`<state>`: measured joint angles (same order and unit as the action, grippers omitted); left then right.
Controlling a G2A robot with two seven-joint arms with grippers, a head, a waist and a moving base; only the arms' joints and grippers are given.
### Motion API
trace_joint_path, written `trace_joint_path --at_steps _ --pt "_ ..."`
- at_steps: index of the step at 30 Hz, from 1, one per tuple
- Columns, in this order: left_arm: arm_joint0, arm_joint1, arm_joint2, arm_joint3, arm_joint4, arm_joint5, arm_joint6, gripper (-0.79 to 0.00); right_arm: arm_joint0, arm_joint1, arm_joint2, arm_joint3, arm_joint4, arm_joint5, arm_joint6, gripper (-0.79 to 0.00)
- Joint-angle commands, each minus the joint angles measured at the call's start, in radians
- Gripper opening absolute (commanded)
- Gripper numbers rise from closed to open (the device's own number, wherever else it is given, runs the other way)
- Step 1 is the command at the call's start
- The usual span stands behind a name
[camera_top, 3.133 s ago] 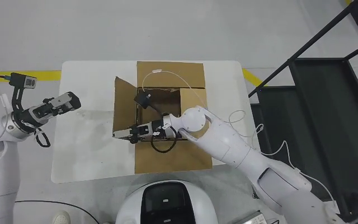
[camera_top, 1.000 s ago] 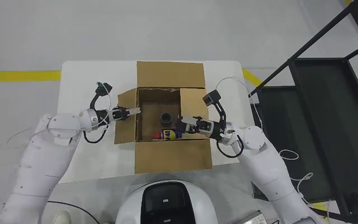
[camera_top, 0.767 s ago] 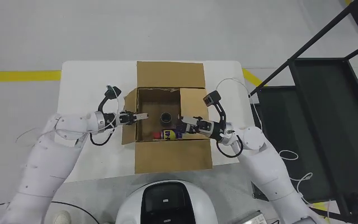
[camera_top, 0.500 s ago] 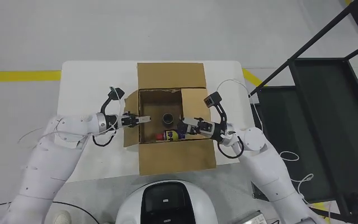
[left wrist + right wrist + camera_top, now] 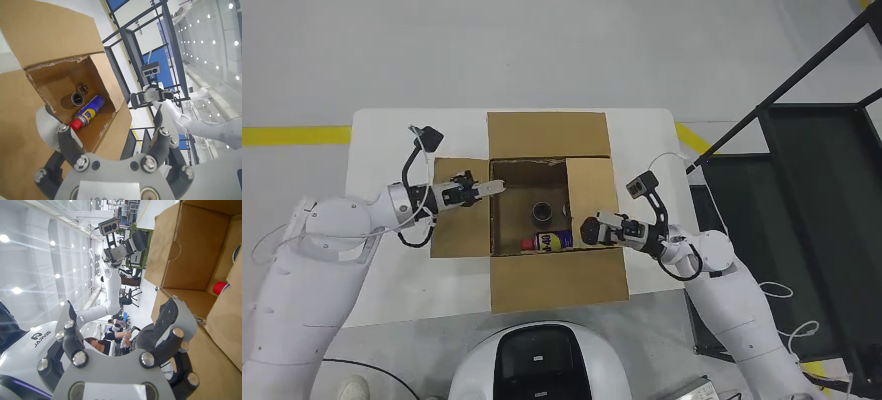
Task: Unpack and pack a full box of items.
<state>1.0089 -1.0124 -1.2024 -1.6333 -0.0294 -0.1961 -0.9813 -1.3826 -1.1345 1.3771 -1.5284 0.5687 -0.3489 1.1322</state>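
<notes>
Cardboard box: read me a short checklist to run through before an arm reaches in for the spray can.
1. Cardboard box flaps folded outward, opening unobstructed: not ok, the right flap lies inward over part of it.
2. Left gripper open and empty: ok.
3. Right gripper open and empty: ok.
4. Spray can lying flat on the box floor, nothing on top of it: ok.
5. Enough room for a finger between the can and the dark cylinder beside it: cannot tell.
</notes>
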Motion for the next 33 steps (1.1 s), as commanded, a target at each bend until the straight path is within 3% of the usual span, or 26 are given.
trace_joint_path --at_steps 1,9,28,33 --pt "-0.026 -0.009 0.039 0.007 -0.016 0.009 0.005 0.000 -0.014 0.004 0.021 0.011 0.024 -0.003 0.026 0.000" --pt "-0.131 -0.056 0.208 0.119 -0.042 0.049 0.067 0.000 -0.038 0.012 0.048 0.031 0.080 0.008 0.067 0.000" --pt "-0.130 -0.057 0.206 0.118 -0.047 0.052 0.075 0.000 -0.039 0.012 0.047 0.028 0.077 0.010 0.063 0.000" --pt "-0.161 -0.079 0.256 0.110 -0.096 0.113 0.113 0.000 -0.069 0.018 0.039 -0.006 0.023 0.028 0.080 0.000"
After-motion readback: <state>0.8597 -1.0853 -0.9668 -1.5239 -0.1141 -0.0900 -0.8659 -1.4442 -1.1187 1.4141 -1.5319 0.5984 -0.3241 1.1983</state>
